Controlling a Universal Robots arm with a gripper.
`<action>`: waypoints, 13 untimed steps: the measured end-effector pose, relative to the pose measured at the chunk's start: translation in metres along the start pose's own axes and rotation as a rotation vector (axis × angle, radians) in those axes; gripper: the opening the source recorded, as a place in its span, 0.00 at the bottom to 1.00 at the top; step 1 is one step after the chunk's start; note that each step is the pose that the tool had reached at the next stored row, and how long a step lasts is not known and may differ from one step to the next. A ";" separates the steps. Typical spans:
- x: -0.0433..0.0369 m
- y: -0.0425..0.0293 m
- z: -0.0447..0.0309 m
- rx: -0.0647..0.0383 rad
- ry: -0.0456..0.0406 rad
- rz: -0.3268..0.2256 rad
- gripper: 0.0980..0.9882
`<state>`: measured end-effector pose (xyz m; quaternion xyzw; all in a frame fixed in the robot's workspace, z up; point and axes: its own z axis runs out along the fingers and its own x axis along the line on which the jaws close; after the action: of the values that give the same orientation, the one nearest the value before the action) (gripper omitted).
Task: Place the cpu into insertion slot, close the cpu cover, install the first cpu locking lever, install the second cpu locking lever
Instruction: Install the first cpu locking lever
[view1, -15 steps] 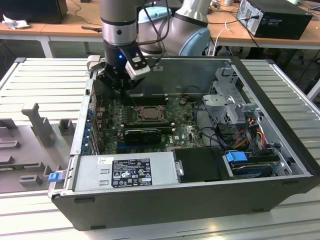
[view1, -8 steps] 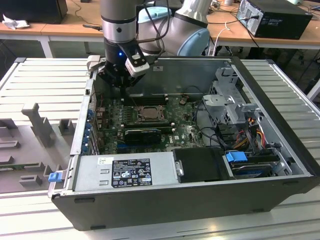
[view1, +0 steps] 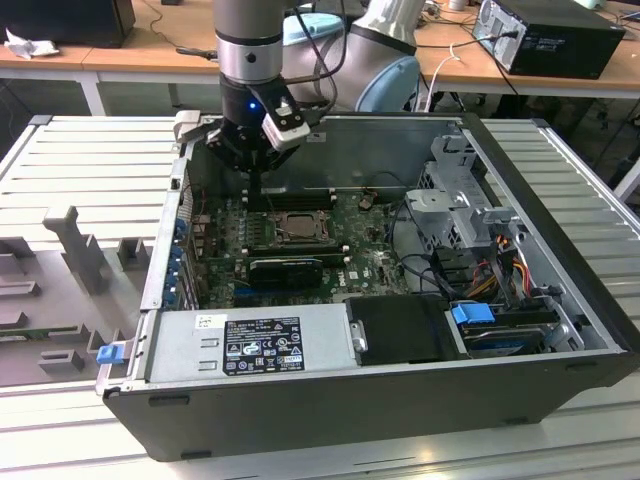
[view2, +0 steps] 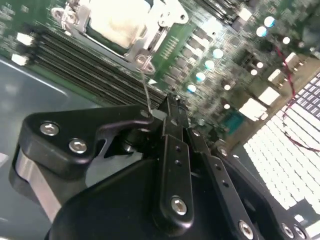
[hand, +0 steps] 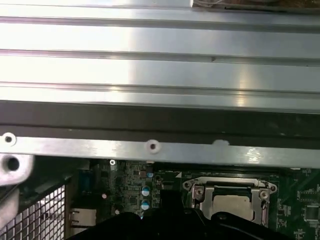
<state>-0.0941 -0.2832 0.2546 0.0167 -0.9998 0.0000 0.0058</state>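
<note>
a universal robots arm's black two-finger gripper (view1: 257, 198) (view2: 172, 102) reaches down into an open dark grey desktop computer case (view1: 400, 400) lying on a slatted silver metal table (view1: 100, 150). in the exterior view the fingertips hang at about 10 o'clock of the processor socket, just beside its edge.

the cpu (view1: 297, 226) (view2: 117, 22) (hand: 232, 202), a small flat square chip with a pale grey metal top, sits in the socket on the green motherboard (view1: 375, 265). it lies at roughly 10 o'clock of the case's middle. the cpu cover (view1: 322, 228) (view2: 162, 20) (hand: 260, 195), a thin silvery-dark metal frame plate with an open centre, lies flat around the chip.

in the second wrist view the fingers (view2: 172, 150) are drawn together with no gap between their tips. a thin silvery wire locking lever (view2: 146, 87) runs from the socket's corner to the side of those tips. whether the rod is pinched or only touching cannot be made out.

a long black expansion card (view1: 285, 268) lies at 6 o'clock of the socket. beyond it, along the case's near wall, sits a grey metal power supply box (view1: 250, 340). a silver drive cage (view1: 455, 200) stands at 3 o'clock of the socket, well apart.
</note>
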 end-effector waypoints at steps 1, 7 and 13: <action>-0.0033 -0.0001 0.0001 0.000 0.0000 0.000 0.01; -0.0340 -0.0011 0.0038 0.000 -0.0001 0.000 0.01; -0.0594 -0.0020 0.0099 -0.020 -0.0007 -0.002 0.01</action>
<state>-0.0348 -0.2832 0.2440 0.0178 -0.9998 -0.0101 0.0056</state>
